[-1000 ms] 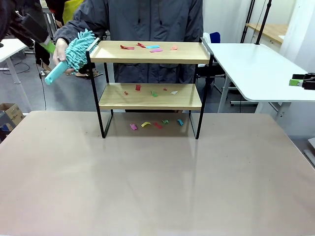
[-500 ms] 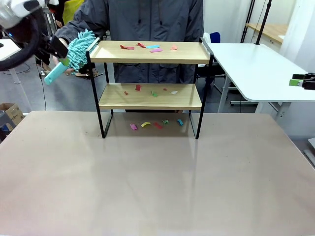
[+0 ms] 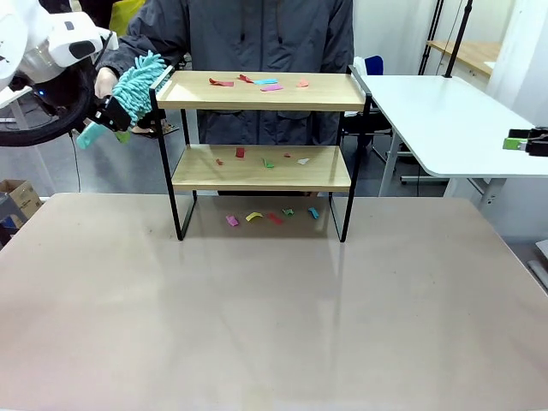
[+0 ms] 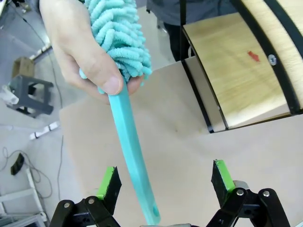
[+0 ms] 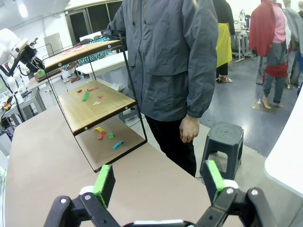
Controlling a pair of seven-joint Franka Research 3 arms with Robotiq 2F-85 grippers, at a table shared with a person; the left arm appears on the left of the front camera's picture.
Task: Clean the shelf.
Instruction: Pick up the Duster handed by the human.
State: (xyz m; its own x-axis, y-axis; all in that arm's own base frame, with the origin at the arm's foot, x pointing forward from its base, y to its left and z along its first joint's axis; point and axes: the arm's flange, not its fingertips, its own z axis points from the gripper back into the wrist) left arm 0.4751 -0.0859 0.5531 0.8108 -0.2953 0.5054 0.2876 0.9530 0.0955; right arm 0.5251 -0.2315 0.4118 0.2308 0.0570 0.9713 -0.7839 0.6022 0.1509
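The shelf [image 3: 261, 169] stands at the table's far side, with coloured paper scraps [image 3: 257, 82] on its top board, on the lower board and on the table under it. At its left end a person's hand [image 3: 105, 81] holds a teal fluffy duster [image 3: 137, 84]. My left gripper [image 3: 111, 120] is open around the duster's handle [image 4: 133, 158]; in the left wrist view [image 4: 164, 168] the handle runs nearer one finger and neither pad presses on it. My right gripper [image 3: 524, 142] hangs open and empty [image 5: 157, 165] at the far right.
The person in a grey jacket [image 3: 257, 34] stands behind the shelf. A white side table [image 3: 428, 120] lies at the back right and a dark stool [image 5: 222, 137] stands on the floor beyond it. The wide beige tabletop [image 3: 274, 317] stretches in front of the shelf.
My left arm has swung in from the upper left and brought its open gripper around the duster's handle. The person's hand, the duster and my right gripper have stayed put.
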